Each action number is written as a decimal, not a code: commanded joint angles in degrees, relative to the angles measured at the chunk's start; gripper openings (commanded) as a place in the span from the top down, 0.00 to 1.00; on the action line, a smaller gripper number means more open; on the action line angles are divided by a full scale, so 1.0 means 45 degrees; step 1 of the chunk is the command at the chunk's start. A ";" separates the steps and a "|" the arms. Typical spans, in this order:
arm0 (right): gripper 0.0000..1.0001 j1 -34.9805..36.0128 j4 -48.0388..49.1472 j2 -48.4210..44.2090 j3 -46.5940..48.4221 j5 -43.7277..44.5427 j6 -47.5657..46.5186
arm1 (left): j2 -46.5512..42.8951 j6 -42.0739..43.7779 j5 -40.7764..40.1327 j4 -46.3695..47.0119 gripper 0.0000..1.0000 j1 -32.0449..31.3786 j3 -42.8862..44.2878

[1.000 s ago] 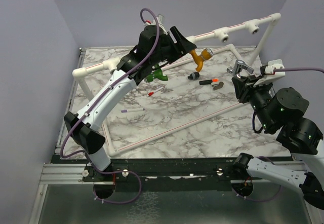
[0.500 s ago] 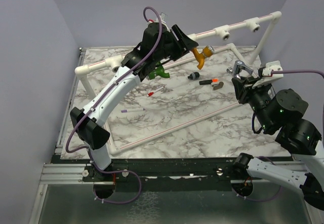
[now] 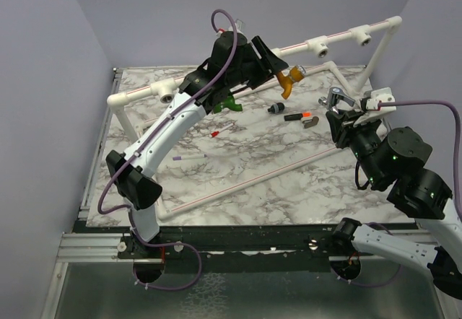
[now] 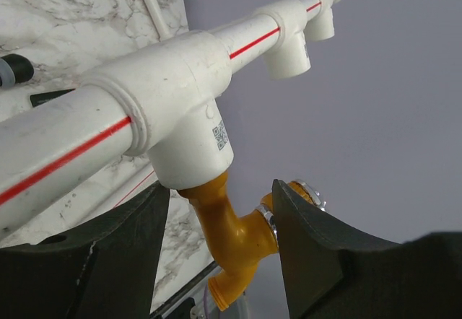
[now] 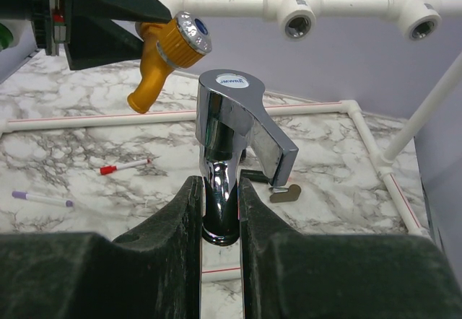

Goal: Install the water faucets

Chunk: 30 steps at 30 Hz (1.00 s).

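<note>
Marble surface (image 3: 289, 182) under a white pipe frame (image 3: 339, 39), left pincer (image 4: 220, 189) spreading its fingers either side of orange tap (image 4: 234, 232) hanging from a tee (image 4: 188, 110), right pincer (image 5: 220, 189) clamping grey tap (image 5: 234, 117) upright, green tap (image 3: 227, 105) hanging from the frame behind left pincer.

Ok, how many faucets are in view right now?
3: orange faucet in the pipe fitting, chrome faucet in the right gripper, green faucet on the pipe frame, partly behind the left arm.
</note>
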 commanded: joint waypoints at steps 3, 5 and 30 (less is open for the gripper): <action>0.99 0.0077 0.0855 -0.0295 -0.0164 -0.0317 -0.0240 | 0.1108 -0.0229 -0.0880 -0.2127 0.40 -0.0452 0.1692; 0.99 0.0077 0.0940 -0.0421 -0.0274 -0.0311 -0.0257 | 0.1344 -0.0229 -0.1080 -0.2424 0.40 -0.0489 0.2107; 0.99 0.0076 0.0927 0.0260 -0.0115 -0.0230 -0.0269 | -0.0851 0.0181 -0.1969 -0.1697 1.00 0.1142 -0.0215</action>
